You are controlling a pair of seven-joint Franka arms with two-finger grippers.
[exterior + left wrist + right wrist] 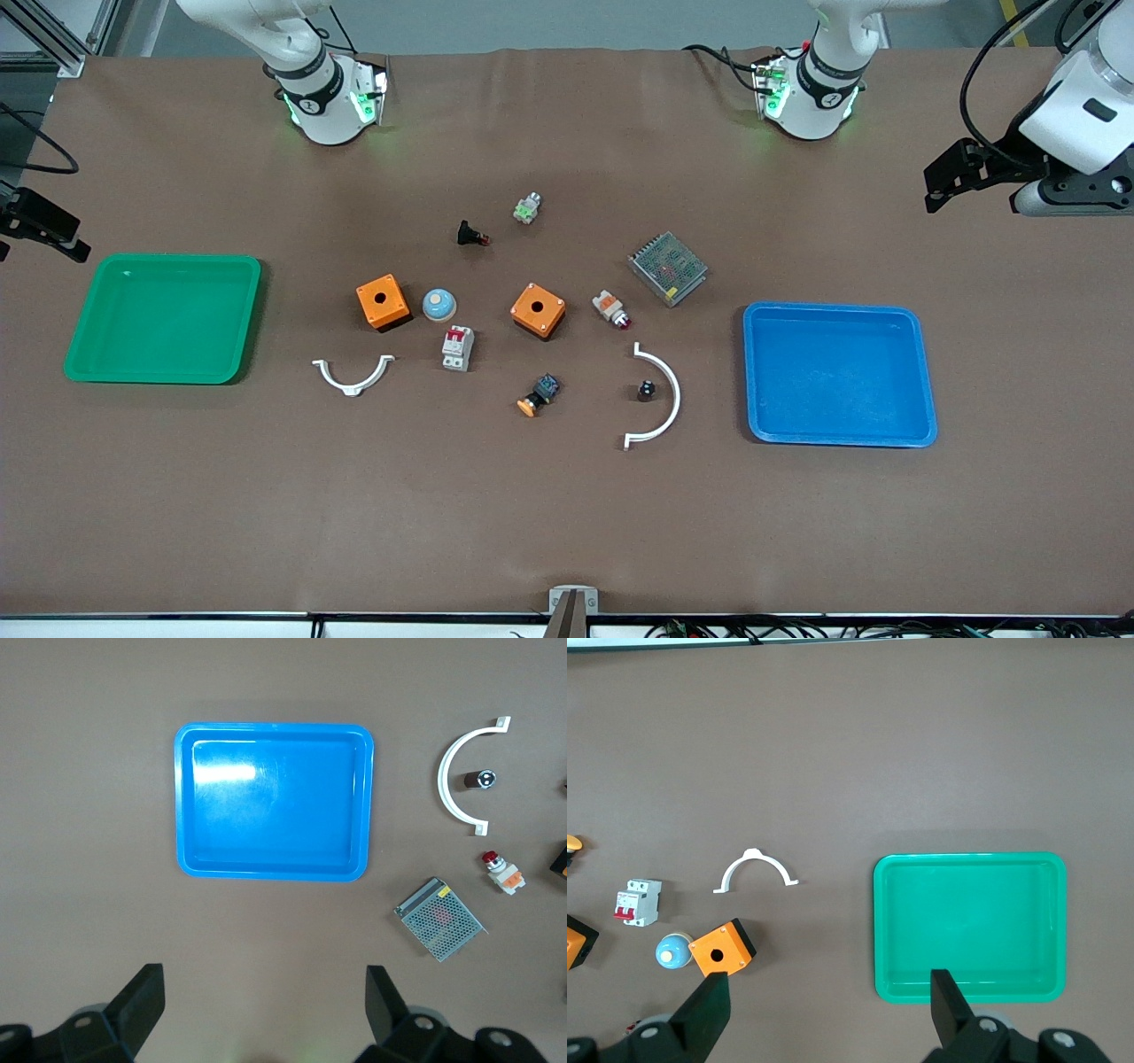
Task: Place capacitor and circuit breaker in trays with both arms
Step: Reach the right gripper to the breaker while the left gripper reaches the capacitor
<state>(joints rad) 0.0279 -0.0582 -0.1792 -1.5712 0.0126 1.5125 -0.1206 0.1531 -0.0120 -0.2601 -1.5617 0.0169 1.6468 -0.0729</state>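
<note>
The capacitor (647, 389), a tiny black cylinder with a pale top, stands inside a white curved bracket (666, 399) beside the blue tray; it also shows in the left wrist view (478, 779). The circuit breaker (457, 347), a white block with red toggles, lies mid-table nearer the front camera than the blue dome; it also shows in the right wrist view (638, 902). My left gripper (957, 177) (263, 979) hangs open and empty high over the blue tray's end of the table. My right gripper (40, 226) (830, 983) hangs open and empty high beside the green tray.
The blue tray (921, 372) lies at the left arm's end and the green tray (248, 319) at the right arm's end. Two orange boxes (383, 301) (538, 310), a blue dome (438, 304), a mesh power supply (667, 268), an orange-capped push button (538, 395) and a second white bracket (353, 376) lie between them.
</note>
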